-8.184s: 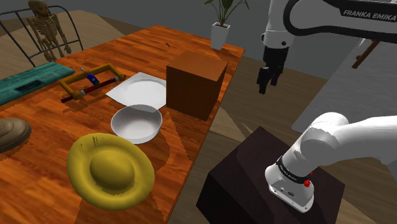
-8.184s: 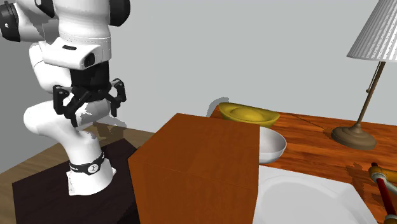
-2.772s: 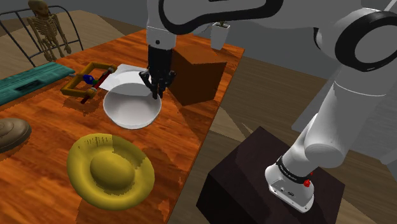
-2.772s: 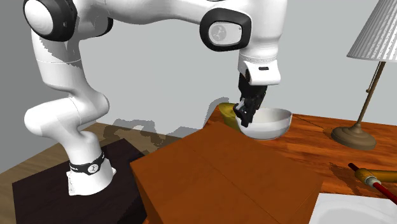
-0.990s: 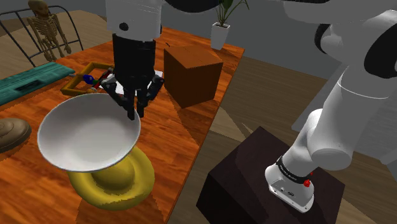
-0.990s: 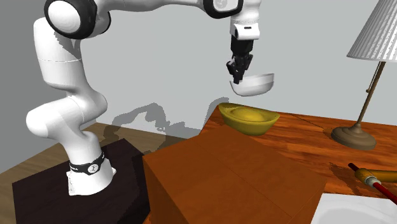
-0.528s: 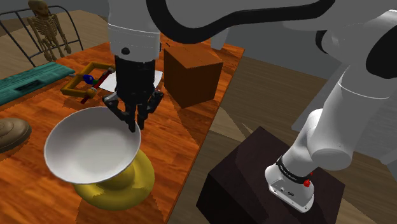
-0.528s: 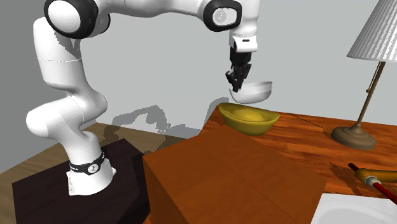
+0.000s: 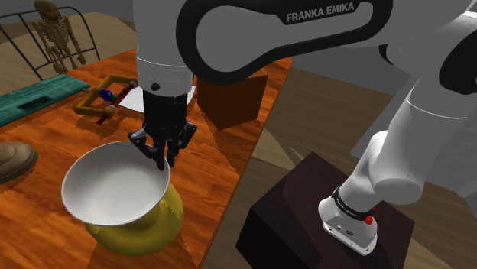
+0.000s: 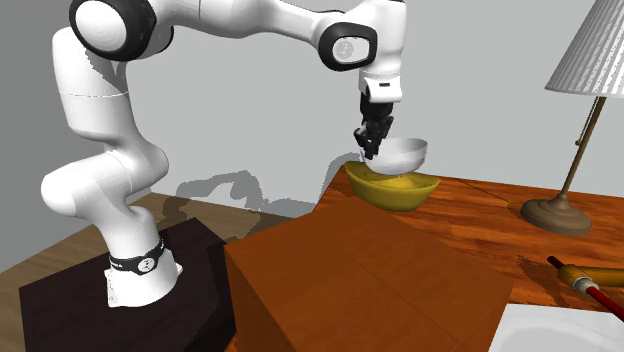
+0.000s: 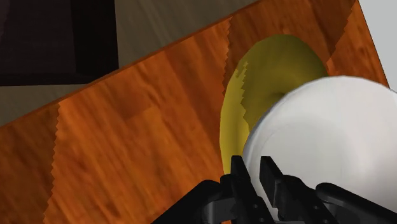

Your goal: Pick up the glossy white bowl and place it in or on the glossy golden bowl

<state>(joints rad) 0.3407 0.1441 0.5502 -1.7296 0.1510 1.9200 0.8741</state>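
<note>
a wooden table (image 9: 30, 126) stands by a grey wall (image 10: 250, 100), a shaded lamp (image 10: 592, 55) on it.

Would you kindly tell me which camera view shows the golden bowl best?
The second exterior view: the golden bowl shows side-on, nearly whole. In the shoulder view the white bowl hides most of it; the wrist view shows part.

Wooden table (image 9: 208, 157), golden bowl (image 9: 141, 234), brown box (image 10: 370, 280), lamp base (image 10: 557, 215), yellow-framed saw (image 9: 107, 95), white plate (image 10: 545, 330)

The white bowl (image 9: 115, 187) over the golden bowl (image 9: 145, 233)
Glossy and upright, it hung just above the wide yellow one.
</note>
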